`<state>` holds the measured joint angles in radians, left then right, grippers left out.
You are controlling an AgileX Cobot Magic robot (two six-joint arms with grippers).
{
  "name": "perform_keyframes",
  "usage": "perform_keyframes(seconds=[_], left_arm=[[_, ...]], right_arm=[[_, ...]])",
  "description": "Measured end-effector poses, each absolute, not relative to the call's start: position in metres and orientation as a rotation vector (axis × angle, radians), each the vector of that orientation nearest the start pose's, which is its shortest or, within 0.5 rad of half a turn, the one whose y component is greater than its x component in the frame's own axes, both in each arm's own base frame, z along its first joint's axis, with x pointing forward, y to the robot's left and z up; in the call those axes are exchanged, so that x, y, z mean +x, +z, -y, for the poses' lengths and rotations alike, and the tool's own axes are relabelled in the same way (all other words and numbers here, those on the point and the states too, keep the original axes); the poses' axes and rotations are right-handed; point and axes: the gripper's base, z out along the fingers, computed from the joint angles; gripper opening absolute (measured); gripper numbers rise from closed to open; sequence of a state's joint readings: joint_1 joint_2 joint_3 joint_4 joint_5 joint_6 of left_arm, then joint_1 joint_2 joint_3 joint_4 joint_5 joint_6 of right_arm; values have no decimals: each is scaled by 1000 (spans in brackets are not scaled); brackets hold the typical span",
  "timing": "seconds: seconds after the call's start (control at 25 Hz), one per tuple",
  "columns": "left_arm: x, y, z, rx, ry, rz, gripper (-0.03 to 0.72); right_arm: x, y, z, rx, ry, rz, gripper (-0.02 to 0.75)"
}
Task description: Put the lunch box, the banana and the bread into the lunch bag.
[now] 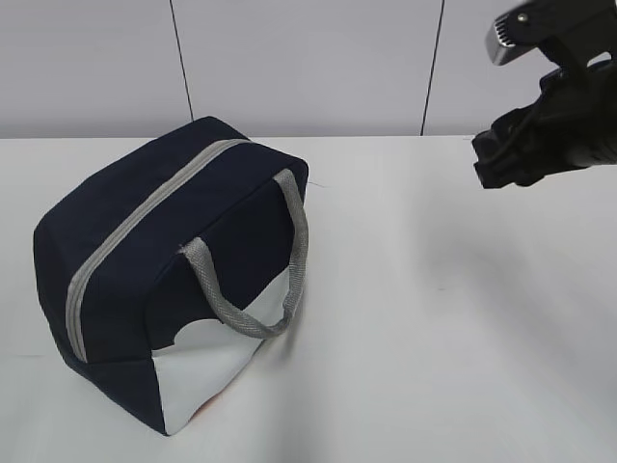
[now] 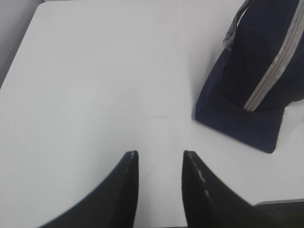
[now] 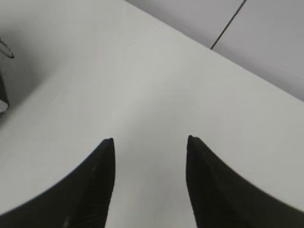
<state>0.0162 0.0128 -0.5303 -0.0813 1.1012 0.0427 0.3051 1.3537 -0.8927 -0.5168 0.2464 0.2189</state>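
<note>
The navy lunch bag (image 1: 164, 280) stands on the white table at the left of the exterior view, its grey zipper shut along the top and a grey handle hanging over the white side panel. It also shows at the upper right of the left wrist view (image 2: 259, 71). My left gripper (image 2: 159, 154) is open and empty over bare table, to the left of the bag. My right gripper (image 3: 149, 140) is open and empty over bare table; the arm (image 1: 540, 135) hovers at the upper right, away from the bag. The lunch box, banana and bread are out of view.
The white table (image 1: 453, 318) runs back to a grey panelled wall (image 1: 308, 58). Its left edge shows in the left wrist view (image 2: 19, 57).
</note>
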Motion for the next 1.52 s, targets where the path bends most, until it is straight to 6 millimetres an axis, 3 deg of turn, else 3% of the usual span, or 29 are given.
perform_keyframes(seconds=[0.2, 0.88, 1.2, 1.52], left_arm=[[-8, 283, 7, 34, -61, -2065, 237], [-8, 283, 7, 34, -61, -2065, 237], [-8, 283, 7, 34, -61, -2065, 237], [-8, 283, 7, 34, -61, -2065, 237]], right_arm=[[276, 287, -80, -559, -45, -2129, 379], [218, 334, -63, -548, -28, -2118, 379], [159, 362, -49, -504, 59, -2047, 379], [94, 359, -28, -498, 60, -2037, 379]])
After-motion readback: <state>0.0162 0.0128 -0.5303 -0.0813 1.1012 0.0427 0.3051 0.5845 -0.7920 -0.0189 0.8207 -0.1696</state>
